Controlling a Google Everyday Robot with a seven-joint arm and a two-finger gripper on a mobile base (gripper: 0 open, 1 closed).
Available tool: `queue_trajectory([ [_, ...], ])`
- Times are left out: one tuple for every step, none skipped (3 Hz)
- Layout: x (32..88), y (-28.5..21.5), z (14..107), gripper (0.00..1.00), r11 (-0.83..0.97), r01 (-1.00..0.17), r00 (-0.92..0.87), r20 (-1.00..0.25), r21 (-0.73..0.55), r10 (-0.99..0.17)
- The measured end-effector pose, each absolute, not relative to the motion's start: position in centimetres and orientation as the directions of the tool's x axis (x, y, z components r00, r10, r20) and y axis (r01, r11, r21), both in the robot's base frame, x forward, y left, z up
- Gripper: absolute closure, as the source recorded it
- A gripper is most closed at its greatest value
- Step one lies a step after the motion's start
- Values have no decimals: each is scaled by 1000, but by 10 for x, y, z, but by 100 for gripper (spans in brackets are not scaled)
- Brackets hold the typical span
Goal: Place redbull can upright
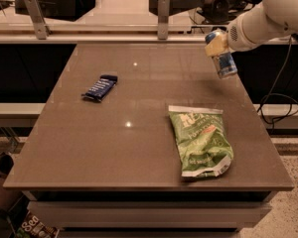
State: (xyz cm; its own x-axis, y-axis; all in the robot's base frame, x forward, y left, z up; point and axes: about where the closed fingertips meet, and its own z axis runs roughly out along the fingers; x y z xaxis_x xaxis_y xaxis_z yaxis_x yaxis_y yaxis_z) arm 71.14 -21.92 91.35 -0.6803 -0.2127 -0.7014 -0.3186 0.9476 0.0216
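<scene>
The redbull can (224,64), blue and silver, hangs nearly upright in the air above the far right part of the brown table (139,148). My gripper (216,44) is shut on the can's upper part, its yellowish fingers (214,45) wrapped around it. The white arm (260,16) reaches in from the upper right. The can's lower end is well above the table surface.
A green crinkled chip bag (201,141) lies on the table's right front. A flat dark-blue snack bar wrapper (100,88) lies at the left middle. Behind the table runs a counter with metal posts (162,15) and dark boxes.
</scene>
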Motion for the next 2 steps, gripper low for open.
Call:
queue_trajectory([
  [714,-232,929,100,951,-309,-604,-772,-2,-197],
  [722,-236,946,100,946,-321,-510,-836,-36,-204],
])
